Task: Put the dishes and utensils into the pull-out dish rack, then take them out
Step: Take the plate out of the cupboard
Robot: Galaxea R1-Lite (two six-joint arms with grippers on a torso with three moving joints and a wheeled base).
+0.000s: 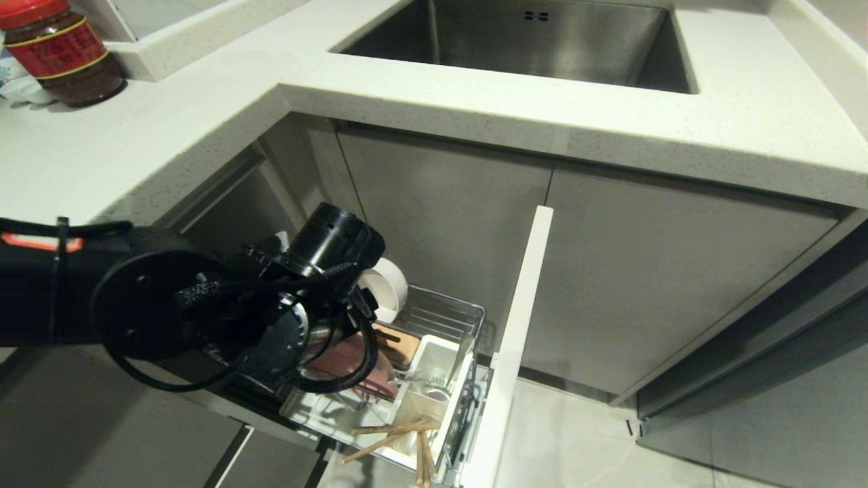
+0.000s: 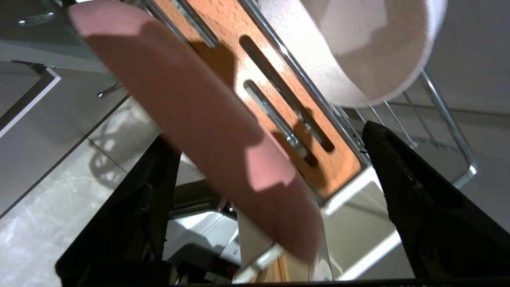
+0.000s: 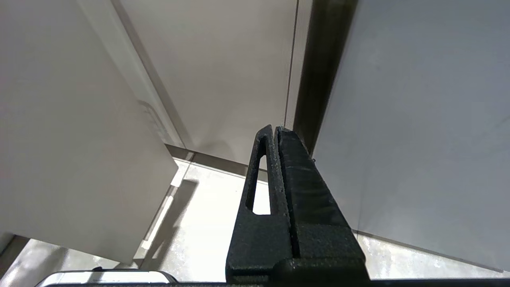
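Below the pale countertop (image 1: 434, 102) and its steel sink (image 1: 522, 41), the pull-out dish rack (image 1: 447, 318) stands drawn out from the cabinet, its white front panel (image 1: 519, 325) edge-on to the head camera. Most of the rack is covered in that view by the black left arm, which reaches down over it. From the left wrist camera, the left gripper (image 2: 271, 167) has its 2 dark fingers (image 2: 418, 187) spread wide, 1 on either side of the pink plate (image 2: 199, 119), and neither finger visibly presses on it. That plate stands on edge in the wire rack beside the slotted wooden strip (image 2: 263, 79), which runs along the chrome wires. Next to the plate, the off-white bowl (image 2: 358, 44) rests on its side against the wire basket, its open mouth toward the wrist camera. Near the front panel sits the white utensil holder (image 1: 427, 386), and the wooden chopsticks (image 1: 400, 437) stand splayed in it. The fork is there too. Off to the side, the right gripper (image 3: 275, 129) hangs before plain cabinet doors with its fingers pressed together, holding nothing. A red-lidded jar (image 1: 61, 51) stands on the counter's far left.
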